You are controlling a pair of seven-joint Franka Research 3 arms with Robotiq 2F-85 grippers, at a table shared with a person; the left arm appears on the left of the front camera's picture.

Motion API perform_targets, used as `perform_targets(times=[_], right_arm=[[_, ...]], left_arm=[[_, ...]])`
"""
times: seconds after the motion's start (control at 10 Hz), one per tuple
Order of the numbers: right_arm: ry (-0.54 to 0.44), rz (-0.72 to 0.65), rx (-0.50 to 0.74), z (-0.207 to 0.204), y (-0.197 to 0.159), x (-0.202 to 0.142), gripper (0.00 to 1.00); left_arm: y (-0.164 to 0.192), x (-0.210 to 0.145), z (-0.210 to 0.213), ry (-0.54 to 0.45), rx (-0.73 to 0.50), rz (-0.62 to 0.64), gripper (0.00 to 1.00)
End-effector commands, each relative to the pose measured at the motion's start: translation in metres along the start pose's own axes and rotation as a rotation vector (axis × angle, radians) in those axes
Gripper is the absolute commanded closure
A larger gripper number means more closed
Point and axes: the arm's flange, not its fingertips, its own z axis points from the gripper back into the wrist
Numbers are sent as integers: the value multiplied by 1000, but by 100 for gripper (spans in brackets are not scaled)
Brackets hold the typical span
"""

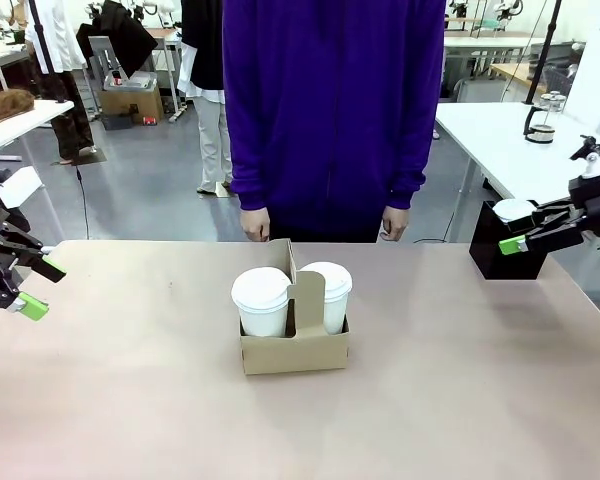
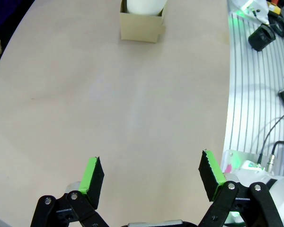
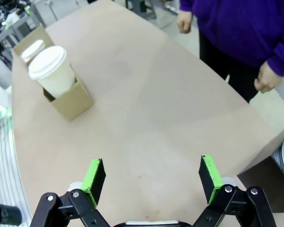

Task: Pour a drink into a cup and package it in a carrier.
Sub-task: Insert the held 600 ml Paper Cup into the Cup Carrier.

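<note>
Front view: 2 grippers, left gripper [image 1: 22,287] and right gripper [image 1: 521,232], jaws wide, flanking carrier [image 1: 293,350].

Robotics lab, open-plan hall. Grey floor [image 1: 150,180], rows of white worktables [image 1: 510,135] running back. More white tables [image 1: 480,45] far right, gear on top. Glass pitcher [image 1: 540,120] on neighbouring white table. Left side: white bench [image 1: 15,125] with brown heap [image 1: 2,103] on it, cardboard box [image 1: 130,100] on floor behind. Near edge of beige table [image 2: 109,109]: ribbed aluminium base plate [image 2: 255,94], loose black cables [image 2: 274,132], black camera-like unit [image 2: 261,37]. Test-rig setting, not home or shop.
</note>
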Motion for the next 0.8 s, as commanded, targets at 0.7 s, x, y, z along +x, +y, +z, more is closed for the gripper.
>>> perform_targets(times=[0.7], right_arm=[[2,16,-11,2,-1,-1,0]], left_arm=[[-1,1,1,-22,-5,4,0]])
